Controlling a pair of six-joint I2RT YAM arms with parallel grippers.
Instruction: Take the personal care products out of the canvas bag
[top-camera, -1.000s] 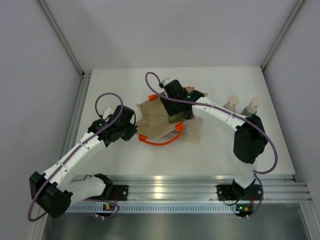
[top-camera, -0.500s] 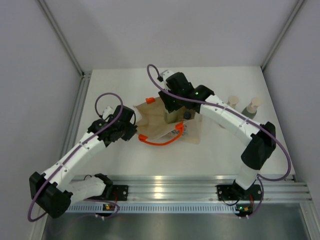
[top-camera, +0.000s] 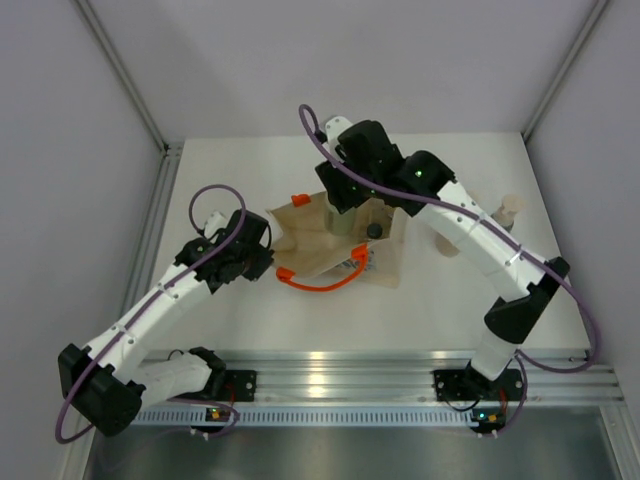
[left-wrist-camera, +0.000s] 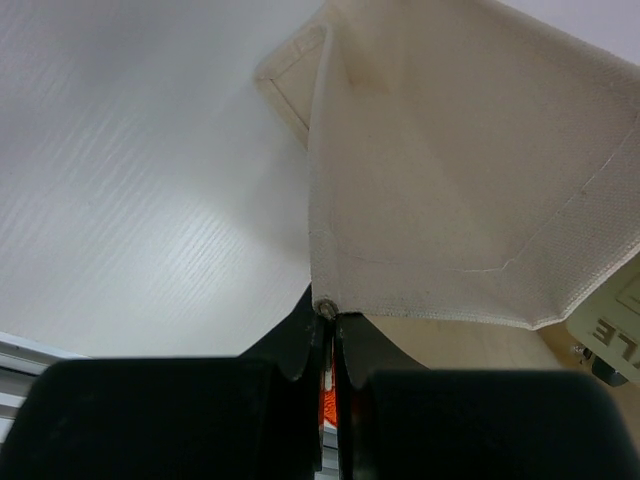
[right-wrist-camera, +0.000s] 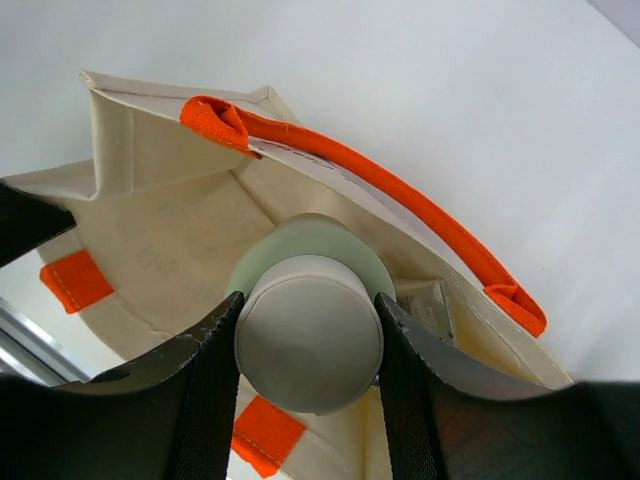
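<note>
The right gripper (right-wrist-camera: 308, 352) is clamped on the pale cap of a sage bottle (right-wrist-camera: 310, 243), which hangs upright in the mouth of the canvas bag (right-wrist-camera: 150, 240), with the orange handle (right-wrist-camera: 400, 222) arching past at 1 o'clock. The left gripper (left-wrist-camera: 327, 318) pinches the bag's 9 o'clock rim, jaws closed on cloth. The lift, I judge, should go straight up, clear of that handle, before swinging toward 3 o'clock, where another bottle (top-camera: 508, 210) stands on the table (top-camera: 230, 170). The left pinch should hold firm so the bag does not rise too. A dark-lidded jar (top-camera: 373, 230) (just showing in the opening) is yet to come out.
</note>
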